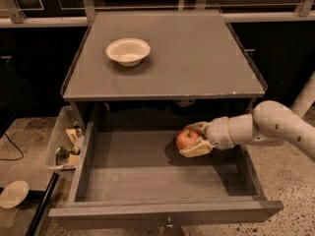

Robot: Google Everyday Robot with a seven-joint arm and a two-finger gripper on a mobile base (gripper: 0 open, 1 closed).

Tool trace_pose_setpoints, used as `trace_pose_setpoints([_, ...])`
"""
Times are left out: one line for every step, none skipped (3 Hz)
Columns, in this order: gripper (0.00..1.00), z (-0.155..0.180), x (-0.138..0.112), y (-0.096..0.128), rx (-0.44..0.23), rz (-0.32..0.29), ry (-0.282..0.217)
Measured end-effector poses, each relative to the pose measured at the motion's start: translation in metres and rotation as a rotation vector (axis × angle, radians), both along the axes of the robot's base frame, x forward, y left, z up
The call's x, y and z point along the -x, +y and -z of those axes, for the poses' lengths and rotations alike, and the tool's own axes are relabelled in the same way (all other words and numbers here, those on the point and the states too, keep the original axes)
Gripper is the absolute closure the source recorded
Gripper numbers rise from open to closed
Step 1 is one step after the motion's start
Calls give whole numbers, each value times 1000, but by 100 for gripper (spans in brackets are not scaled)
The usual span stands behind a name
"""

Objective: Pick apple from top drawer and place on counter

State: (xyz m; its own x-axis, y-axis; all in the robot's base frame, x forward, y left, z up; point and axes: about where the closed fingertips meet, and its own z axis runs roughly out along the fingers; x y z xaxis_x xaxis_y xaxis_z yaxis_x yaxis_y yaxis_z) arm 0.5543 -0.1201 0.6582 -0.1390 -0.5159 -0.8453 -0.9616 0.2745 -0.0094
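The red apple (186,138) sits low in the open top drawer (147,178), right of its middle and towards the back. My gripper (191,139) reaches in from the right, and its pale fingers (198,149) stand on either side of the apple, closed around it. The arm (275,127) crosses over the drawer's right side. The grey counter (197,58) lies above the drawer.
A white bowl (128,51) stands on the counter at the back left. A clear plastic bin (66,141) of clutter sits on the floor left of the drawer. A small pale dish (13,194) lies at the lower left. The drawer's front knob (169,224) faces me.
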Motion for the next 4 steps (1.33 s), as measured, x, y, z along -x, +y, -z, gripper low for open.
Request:
trace_pose_setpoints([100,-29,10,-15,4,-8,-14])
trace_pose_setpoints([100,-65,18,-23,53,-22,-58])
trace_pose_setpoints([100,-106,13,-24,136,-35,-121])
trace_pose_setpoints([100,-152,-5,-37,189,-17,-176])
